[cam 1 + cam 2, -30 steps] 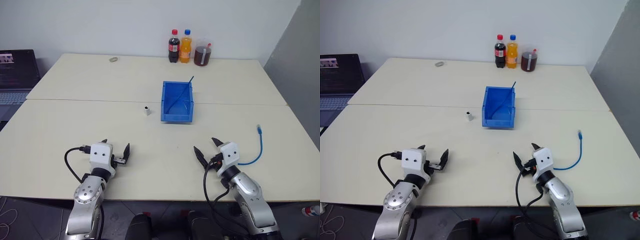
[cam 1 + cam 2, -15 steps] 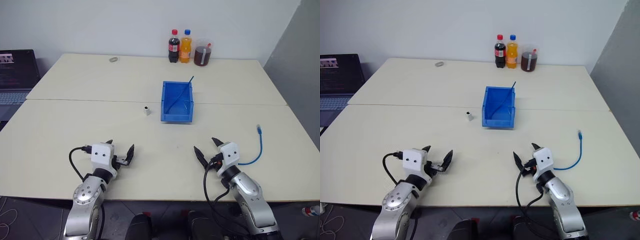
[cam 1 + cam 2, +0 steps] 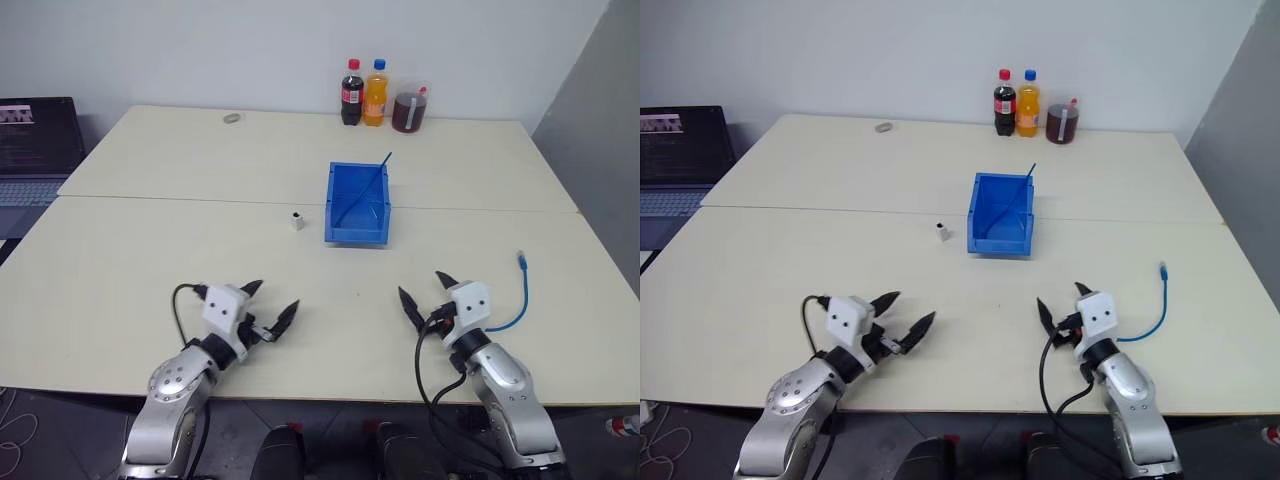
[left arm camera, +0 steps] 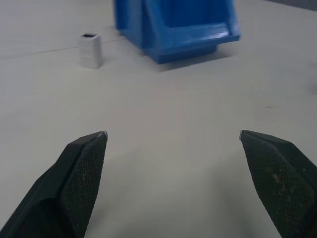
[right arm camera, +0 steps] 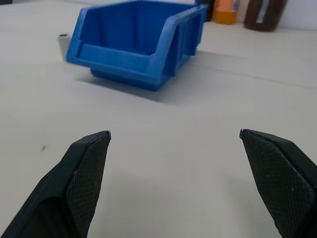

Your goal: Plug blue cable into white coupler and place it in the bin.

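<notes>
The bright blue bin [image 3: 356,204] sits a little above the middle of the frame on the pale tabletop [image 3: 150,250], its lower front lip facing the robot, with a thin dark blue wire [image 3: 375,172] leaning out over its far right corner. Just beside the bin's left wall, apart from it, the tiny white coupler [image 3: 297,220] stands upright with its dark opening on top. The light-blue cable [image 3: 518,296] lies curved at the right edge of the frame, its small plug end pointing toward the far side, well apart from both bin and coupler. At the lower left the left pincer [image 3: 269,312] hangs just over the tabletop, its two black fingers spread wide and holding nothing. At the lower right the right pincer [image 3: 426,296] is likewise spread and empty, near the cable's closer end. Three drink bottles [image 3: 377,94] stand at the top centre against the wall, and an open laptop [image 3: 35,145] is at the upper left.
</notes>
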You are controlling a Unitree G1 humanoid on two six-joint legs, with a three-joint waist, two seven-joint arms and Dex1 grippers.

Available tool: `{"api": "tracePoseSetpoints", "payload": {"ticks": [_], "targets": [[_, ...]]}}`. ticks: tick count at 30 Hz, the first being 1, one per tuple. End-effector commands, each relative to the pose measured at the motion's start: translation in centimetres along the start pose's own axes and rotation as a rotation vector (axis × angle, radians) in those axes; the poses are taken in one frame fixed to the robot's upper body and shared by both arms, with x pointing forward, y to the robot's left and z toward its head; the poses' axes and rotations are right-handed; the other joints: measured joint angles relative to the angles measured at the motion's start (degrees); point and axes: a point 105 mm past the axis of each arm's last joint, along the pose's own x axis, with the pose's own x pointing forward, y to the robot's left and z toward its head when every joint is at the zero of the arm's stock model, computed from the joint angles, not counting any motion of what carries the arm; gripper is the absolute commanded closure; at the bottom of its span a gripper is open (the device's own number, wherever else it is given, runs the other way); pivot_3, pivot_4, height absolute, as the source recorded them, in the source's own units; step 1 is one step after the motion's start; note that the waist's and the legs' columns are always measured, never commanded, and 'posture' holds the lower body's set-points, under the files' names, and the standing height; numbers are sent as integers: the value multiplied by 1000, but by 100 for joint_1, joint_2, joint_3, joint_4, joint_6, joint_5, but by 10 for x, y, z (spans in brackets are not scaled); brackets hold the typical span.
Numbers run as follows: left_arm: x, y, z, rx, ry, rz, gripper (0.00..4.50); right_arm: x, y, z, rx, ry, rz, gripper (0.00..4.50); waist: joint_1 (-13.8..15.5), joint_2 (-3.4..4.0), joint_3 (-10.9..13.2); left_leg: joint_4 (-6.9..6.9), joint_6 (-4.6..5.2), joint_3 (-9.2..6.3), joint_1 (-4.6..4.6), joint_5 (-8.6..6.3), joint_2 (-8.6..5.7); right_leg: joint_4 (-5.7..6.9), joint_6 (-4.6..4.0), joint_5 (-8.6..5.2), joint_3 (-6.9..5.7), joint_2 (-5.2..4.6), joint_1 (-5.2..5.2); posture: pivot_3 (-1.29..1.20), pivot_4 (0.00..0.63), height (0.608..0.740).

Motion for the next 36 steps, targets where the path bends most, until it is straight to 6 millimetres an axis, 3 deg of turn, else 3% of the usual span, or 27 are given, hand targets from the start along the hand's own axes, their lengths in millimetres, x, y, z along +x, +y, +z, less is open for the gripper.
{"api": "tracePoseSetpoints", "payload": {"ticks": [1, 6, 10, 14, 22, 28, 33, 36], "targets": [[21, -24, 38, 54, -68, -218, 0, -12, -33, 29, 2, -52, -118, 67, 23, 2, 1, 1, 0, 0, 1, 0, 1, 0, 0, 0, 1, 1, 0, 0, 150, 740], [38, -41, 52, 116, -26, -436, 0, -33, -72, 37, -7, 23, -269, 67, 43, 5, -1, 2, 0, 2, -2, 0, -3, -2, 3, 2, 3, 3, 1, 0, 150, 740], [48, -53, 57, 204, 42, -582, 0, -51, -111, 29, -13, 175, -469, 67, 43, 6, 0, 1, 1, -1, -4, 0, -2, -1, 0, 0, 1, 7, 0, 0, 150, 740], [48, -65, 63, 184, 72, -727, 0, -50, -124, 20, 62, 293, -510, 67, -4, 11, 0, 1, 1, 0, -2, 0, -1, 0, 0, 0, 4, 10, -1, 0, 150, 740], [68, -63, 70, 176, 99, -743, 0, -35, -142, 6, 146, 398, -477, 67, -7, 12, 1, 3, 3, -1, -6, -1, -4, -2, 1, 0, 4, 11, 0, 0, 150, 740], [72, -68, 75, 165, 96, -773, 0, -19, -167, -12, 136, 472, -476, 67, -6, 14, 3, 5, 3, -2, -14, -1, -6, -3, 1, 1, 3, 11, -3, 0, 150, 740], [72, -69, 77, 167, 92, -774, 0, -16, -176, -23, 123, 520, -450, 67, -9, 15, 3, 6, 4, -5, -14, -1, -6, -4, 1, 1, 2, 13, -3, 0, 150, 740], [71, -69, 76, 170, 92, -775, 0, -15, -182, -25, 111, 523, -448, 540, -10, 15, 3, 8, 4, -5, -14, -1, -6, -4, 2, 1, 3, 13, -1, 0, 150, 740]]}}
